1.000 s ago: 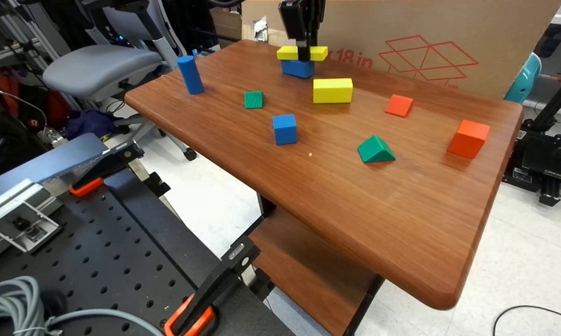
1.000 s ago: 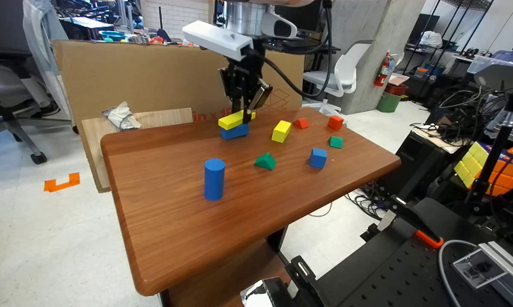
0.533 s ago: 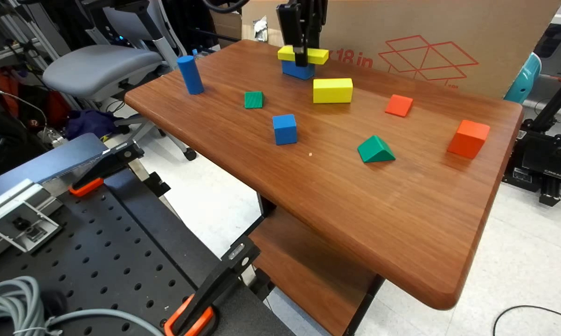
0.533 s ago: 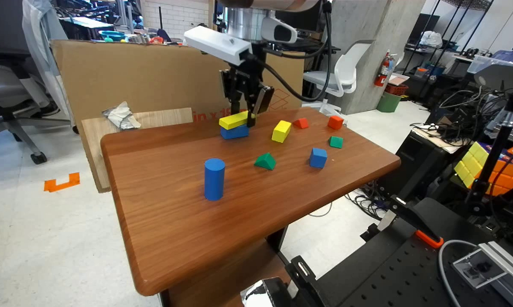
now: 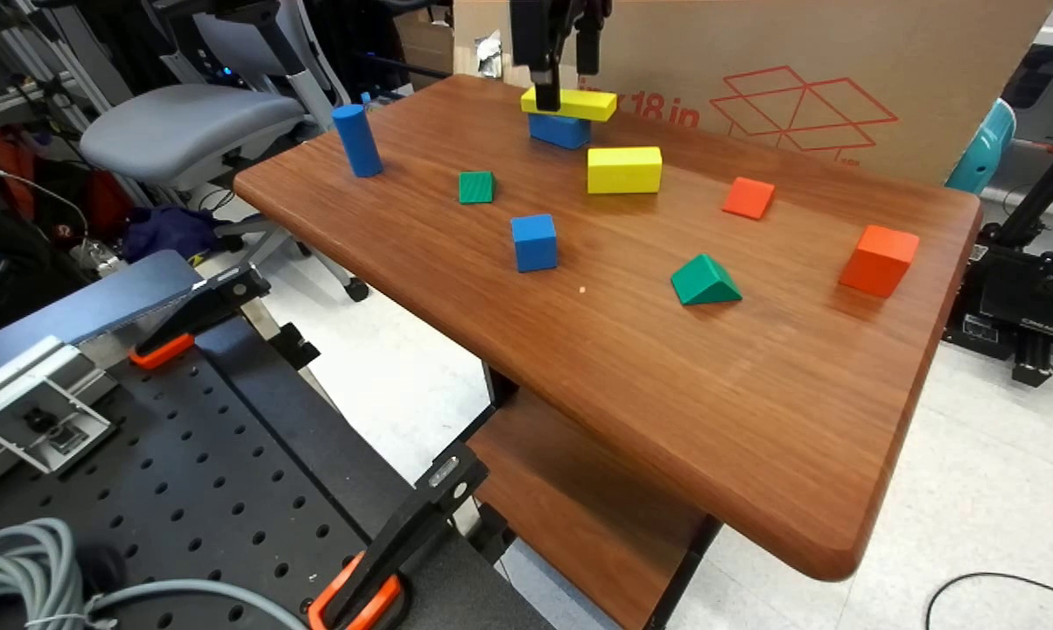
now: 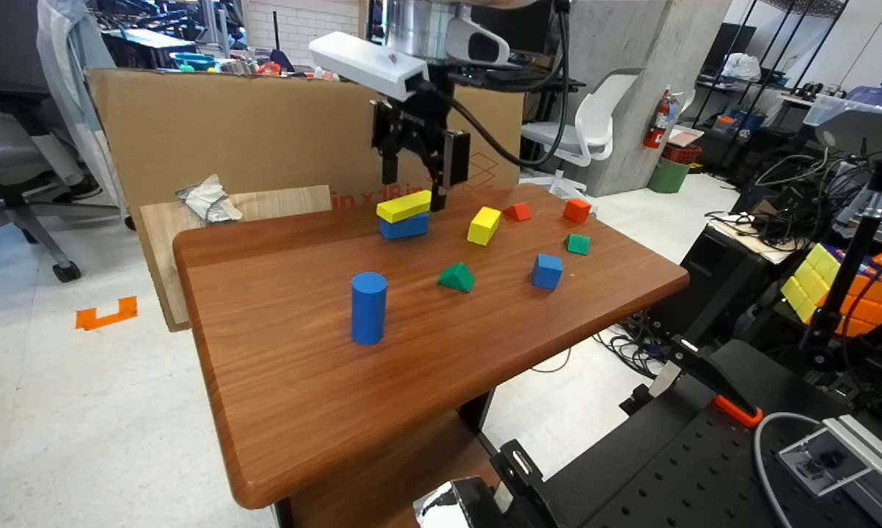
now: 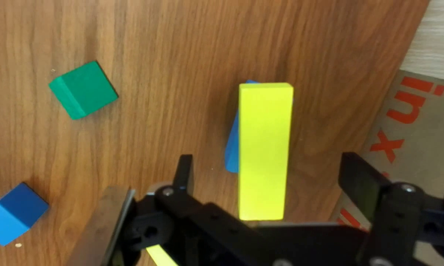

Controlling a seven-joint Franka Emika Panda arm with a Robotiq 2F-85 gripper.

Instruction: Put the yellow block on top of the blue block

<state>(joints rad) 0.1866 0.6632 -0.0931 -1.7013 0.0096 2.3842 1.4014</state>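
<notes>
slim yellow block (image 7: 265,151) lies under the parted claw (image 6: 413,195); atop blue block (image 6: 404,226)

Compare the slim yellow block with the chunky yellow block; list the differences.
Thickness: the slim yellow block is flatter and more elongated; the chunky yellow block is thicker.
Support: the slim yellow block rests on the low blue block; the chunky yellow block sits directly on the table.
Shared: both are yellow and rectangular.
</notes>
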